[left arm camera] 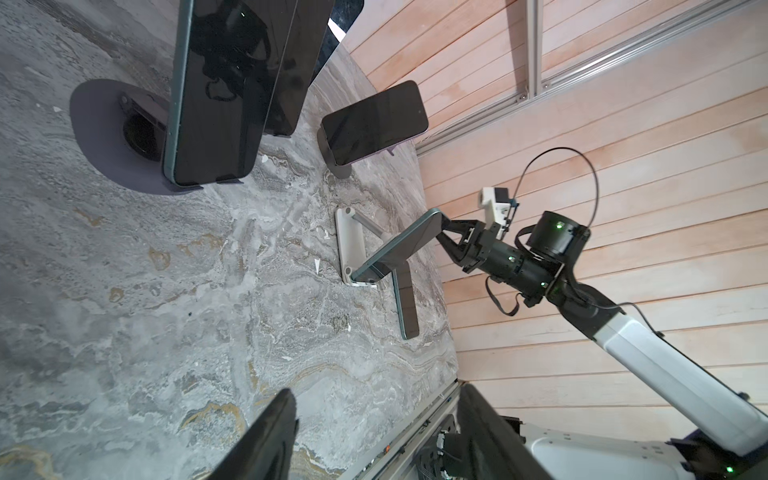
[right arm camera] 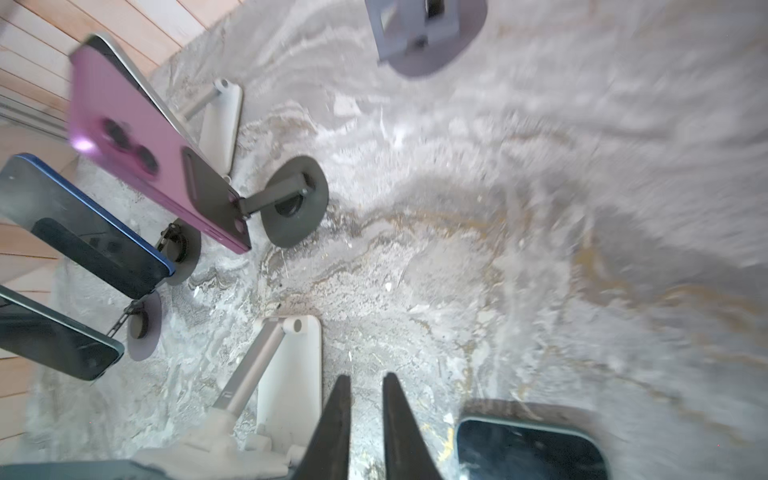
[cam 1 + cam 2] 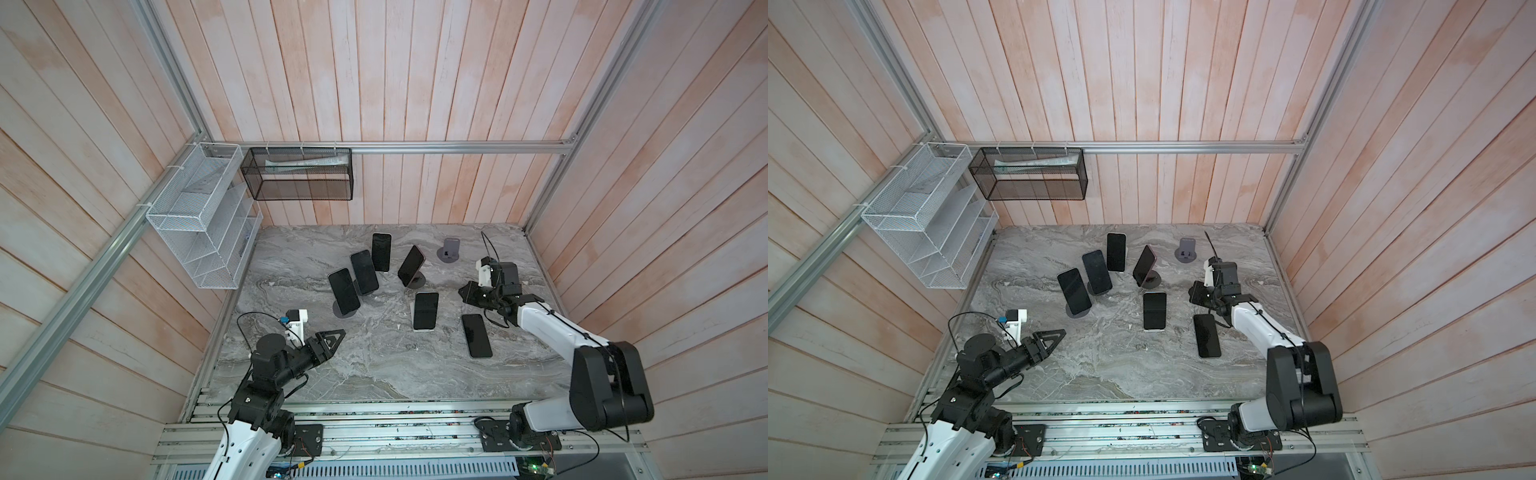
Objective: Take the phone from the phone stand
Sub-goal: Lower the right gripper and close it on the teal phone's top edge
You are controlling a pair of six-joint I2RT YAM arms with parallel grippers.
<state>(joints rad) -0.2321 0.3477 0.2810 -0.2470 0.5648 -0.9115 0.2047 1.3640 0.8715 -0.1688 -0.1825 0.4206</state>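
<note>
Robotics lab test cell — aluminium framing [image 3: 415,148], plank walls [image 3: 415,62], arms' mounting rail [image 3: 395,434].

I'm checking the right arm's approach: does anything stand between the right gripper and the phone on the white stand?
Nothing visible does. The right gripper hangs just beside the phone on the white stand, with only bare marble table between them. The flat phone lies nearer the robot, off that line.
</note>
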